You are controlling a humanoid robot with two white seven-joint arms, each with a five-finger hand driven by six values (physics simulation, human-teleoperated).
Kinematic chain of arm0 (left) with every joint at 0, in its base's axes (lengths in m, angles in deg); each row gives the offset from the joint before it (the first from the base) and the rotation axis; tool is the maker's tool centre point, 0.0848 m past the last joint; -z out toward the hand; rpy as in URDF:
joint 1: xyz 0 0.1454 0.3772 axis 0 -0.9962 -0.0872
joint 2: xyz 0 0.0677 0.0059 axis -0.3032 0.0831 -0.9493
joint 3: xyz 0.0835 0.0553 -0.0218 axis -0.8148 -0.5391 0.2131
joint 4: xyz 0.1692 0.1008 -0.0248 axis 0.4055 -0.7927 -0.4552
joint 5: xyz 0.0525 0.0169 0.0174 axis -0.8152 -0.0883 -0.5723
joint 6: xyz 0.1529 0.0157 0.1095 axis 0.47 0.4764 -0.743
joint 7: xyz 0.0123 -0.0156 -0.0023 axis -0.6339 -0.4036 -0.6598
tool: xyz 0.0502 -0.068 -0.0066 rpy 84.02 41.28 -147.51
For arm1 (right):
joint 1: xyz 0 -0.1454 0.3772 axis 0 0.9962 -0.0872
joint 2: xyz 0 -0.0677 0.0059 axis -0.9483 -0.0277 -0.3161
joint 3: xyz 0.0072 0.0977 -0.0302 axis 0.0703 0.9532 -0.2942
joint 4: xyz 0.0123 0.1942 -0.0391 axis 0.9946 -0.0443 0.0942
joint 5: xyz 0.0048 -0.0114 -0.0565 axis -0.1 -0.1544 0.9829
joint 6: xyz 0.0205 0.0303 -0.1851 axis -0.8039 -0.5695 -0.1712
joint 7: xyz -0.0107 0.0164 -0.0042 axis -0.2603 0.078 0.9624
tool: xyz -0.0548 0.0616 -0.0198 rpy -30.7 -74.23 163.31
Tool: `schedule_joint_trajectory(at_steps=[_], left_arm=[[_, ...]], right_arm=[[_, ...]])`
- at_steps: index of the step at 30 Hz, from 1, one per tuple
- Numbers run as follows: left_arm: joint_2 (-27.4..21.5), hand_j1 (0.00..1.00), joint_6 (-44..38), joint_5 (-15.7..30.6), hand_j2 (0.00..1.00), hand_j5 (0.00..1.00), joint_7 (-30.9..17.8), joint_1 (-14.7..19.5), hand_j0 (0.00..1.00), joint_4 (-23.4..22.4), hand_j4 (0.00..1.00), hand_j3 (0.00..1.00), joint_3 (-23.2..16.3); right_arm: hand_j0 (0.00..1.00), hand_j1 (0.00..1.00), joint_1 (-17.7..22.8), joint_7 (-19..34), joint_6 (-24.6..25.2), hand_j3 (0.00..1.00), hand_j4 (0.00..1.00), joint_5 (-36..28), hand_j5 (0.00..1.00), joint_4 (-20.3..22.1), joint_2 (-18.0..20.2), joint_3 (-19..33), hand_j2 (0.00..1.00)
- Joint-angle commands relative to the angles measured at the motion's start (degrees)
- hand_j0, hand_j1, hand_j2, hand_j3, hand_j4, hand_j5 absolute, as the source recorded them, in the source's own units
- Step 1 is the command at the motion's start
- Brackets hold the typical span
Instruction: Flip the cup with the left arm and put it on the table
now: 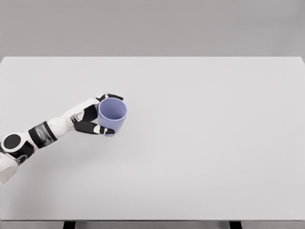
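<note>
Head view, from above: white table (pixel 200 157) filling most of the picture, grey wall beyond its far edge. Left arm (pixel 43 134) entering at the lower left, white with black joints, reaching up and to the right over the left part of the tabletop. Left hand (pixel 91 119) wrapped around a lavender cup (pixel 112 114) — fingers (pixel 106 130) curled along its near side, others showing at its far rim, palm against its left wall. Cup mouth open toward the camera and tilted slightly right, pale interior visible, rim unobstructed. Cup sitting left of the table's middle, well apart from every edge; whether its base touches the surface or hangs just above — cannot tell, though a faint shadow lies beneath it.
</note>
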Motion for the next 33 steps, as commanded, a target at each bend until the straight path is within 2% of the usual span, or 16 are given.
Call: schedule_joint_trajectory(at_steps=[1, 10, 17, 33], left_arm=[[0.31, 0.68, -2.29, 0.43, 0.68, 0.68, -1.07, 0.0, 0.68, -0.01, 0.68, 0.68, 0.1], [0.22, 0.72, -2.29, 0.52, 0.72, 0.72, -1.25, 0.0, 0.72, -0.02, 0.72, 0.72, 0.37], [0.22, 0.87, -2.29, 0.0, 0.87, 0.87, -3.45, 0.09, 0.87, -0.19, 0.87, 0.87, 0.46], [-0.74, 1.0, -1.5, -0.44, 1.0, 1.0, -3.45, 0.44, 1.0, -0.19, 1.0, 1.0, 0.81]], right_arm=[[1.0, 1.0, 0.0, 0.02, -0.01, 1.0, 1.0, -0.01, 1.0, 0.0, 0.0, 0.01, 1.0], [1.0, 1.0, 0.0, 0.02, -0.01, 1.0, 1.0, -0.01, 1.0, 0.0, 0.0, 0.01, 1.0], [1.0, 1.0, 0.0, 0.02, -0.01, 1.0, 1.0, -0.01, 1.0, 0.0, 0.0, 0.01, 1.0], [1.0, 1.0, 0.0, 0.02, -0.01, 1.0, 1.0, -0.01, 1.0, 0.0, 0.0, 0.01, 1.0]])
